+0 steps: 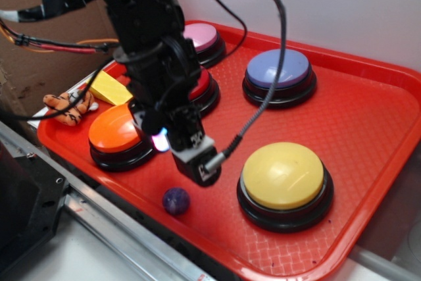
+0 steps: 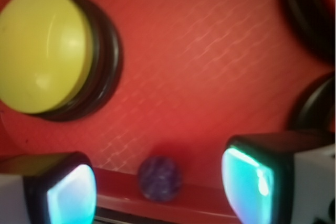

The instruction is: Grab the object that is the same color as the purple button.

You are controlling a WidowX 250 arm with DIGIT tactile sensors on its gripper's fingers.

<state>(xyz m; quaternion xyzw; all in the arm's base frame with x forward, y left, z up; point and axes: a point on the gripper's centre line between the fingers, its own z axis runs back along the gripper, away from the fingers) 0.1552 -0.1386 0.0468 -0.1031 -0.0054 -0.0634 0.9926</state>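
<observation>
Purple ball [image 2: 159, 178] sits right against the tray's [image 1: 368, 136] near rim, a match for the purple button [image 1: 278, 70] by the far edge. Gripper [image 2: 157, 187] hangs just above it, fingers spread either side — lined up to pinch, I'd guess.

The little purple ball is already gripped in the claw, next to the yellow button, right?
Not gripped. In the wrist view the purple ball lies free on the tray, between the open claw fingers, near the yellow button.
</observation>
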